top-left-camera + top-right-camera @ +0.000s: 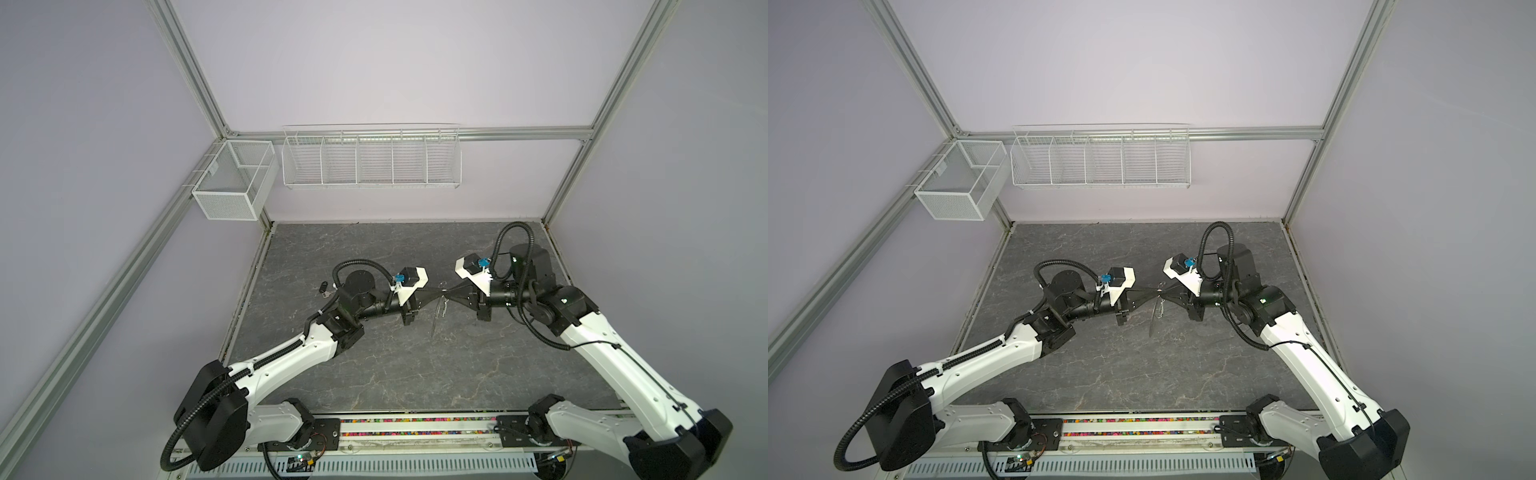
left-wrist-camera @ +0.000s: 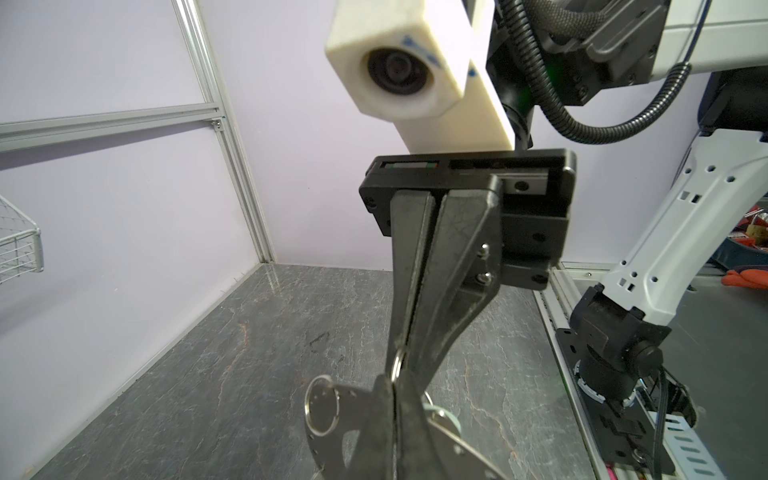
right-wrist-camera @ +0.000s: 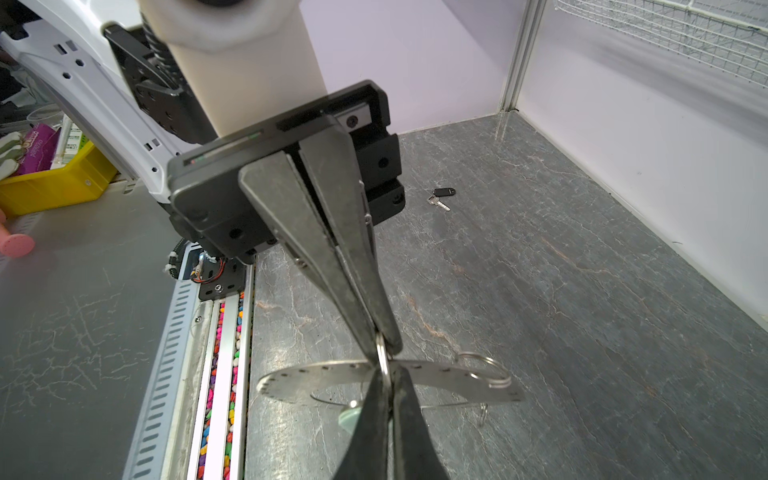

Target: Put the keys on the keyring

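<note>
— What are the hands up to?

— Both are pressed together, tip to tip over the middle of the table. The left gripper (image 3: 383,340) and the right gripper (image 2: 400,353) each pinch the same small wire loop (image 3: 383,365) on the rim of the keyring (image 3: 440,374). The keyring hangs edge-on below them, and its lower edge is well clear of the table.

— And the keys?

— The pale key (image 3: 348,415) dangles just under the keyring, beside the fingertips. Whether it is threaded on, I can't tell. The black key (image 3: 444,192) lies flat on the left side of the table, well apart from the keyring.

— How would it all handle?

— Light, I'd say, and hard. The keyring looks stiff, smooth and slippery, and free to swing from that loop. The loop is thin, springy wire, so a pinch on it could slide or twist. I'd steady the keyring by the flat of its rim and leave the loop free. The black key I'd take by its plastic head, since the thin blade lying flat gives little to grip.

— And the room?

— The table (image 1: 395,374) is dark grey and stone-patterned, hard and smooth. Pale lilac walls (image 1: 415,83) sit in a metal frame (image 1: 195,75). There's a wire rack (image 1: 370,166) on the far wall and a mesh basket (image 1: 232,187) in the far left corner.
</note>
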`<state>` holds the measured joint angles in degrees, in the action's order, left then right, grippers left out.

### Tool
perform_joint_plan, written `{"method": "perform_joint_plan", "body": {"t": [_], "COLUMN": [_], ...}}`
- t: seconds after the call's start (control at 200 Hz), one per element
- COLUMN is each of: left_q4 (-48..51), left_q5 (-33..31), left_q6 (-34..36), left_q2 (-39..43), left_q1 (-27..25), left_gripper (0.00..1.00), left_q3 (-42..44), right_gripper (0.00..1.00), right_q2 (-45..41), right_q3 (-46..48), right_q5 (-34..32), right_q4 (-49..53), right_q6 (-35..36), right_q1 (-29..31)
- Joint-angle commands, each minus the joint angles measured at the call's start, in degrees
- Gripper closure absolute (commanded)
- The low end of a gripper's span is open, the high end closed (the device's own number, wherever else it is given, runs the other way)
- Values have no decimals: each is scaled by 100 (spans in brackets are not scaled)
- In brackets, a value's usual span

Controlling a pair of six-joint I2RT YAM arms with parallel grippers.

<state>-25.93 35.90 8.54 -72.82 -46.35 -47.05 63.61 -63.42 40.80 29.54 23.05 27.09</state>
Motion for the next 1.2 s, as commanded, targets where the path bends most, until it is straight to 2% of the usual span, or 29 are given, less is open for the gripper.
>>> {"method": "perform_joint_plan", "body": {"t": [0.0,0.045,0.085,0.25,0.425,0.665,1.194], "left_q4": [476,759,1005,1973,2767,3172,3634], "left_q5": [-202,-351,-483,-1002,-1458,-1648,-1189], "left_q6": [403,611,803,1561,2262,2563,2635], "left_q2": [59,116,170,311,235,121,-88], "left_q1": [3,3,10,-64,-364,-499,-562], "left_gripper": [87,77,74,74,75,75,75], "left_q3": [-330,-412,-494,-838,-1182,-1384,-1613], "right_gripper": [93,93,93,93,93,93,93], "right_q2": [-17,27,73,328,557,687,814], "right_q3": [-97,-171,-246,-647,-942,-1114,-1243], "right_q5": [117,43,-27,-296,-387,-590,-739], "right_q4": [444,597,763,1487,1853,2037,2065], "right_q6": [326,363,411,559,603,670,672], "right_q1": [-11,-3,-3,5,64,205,372]}}
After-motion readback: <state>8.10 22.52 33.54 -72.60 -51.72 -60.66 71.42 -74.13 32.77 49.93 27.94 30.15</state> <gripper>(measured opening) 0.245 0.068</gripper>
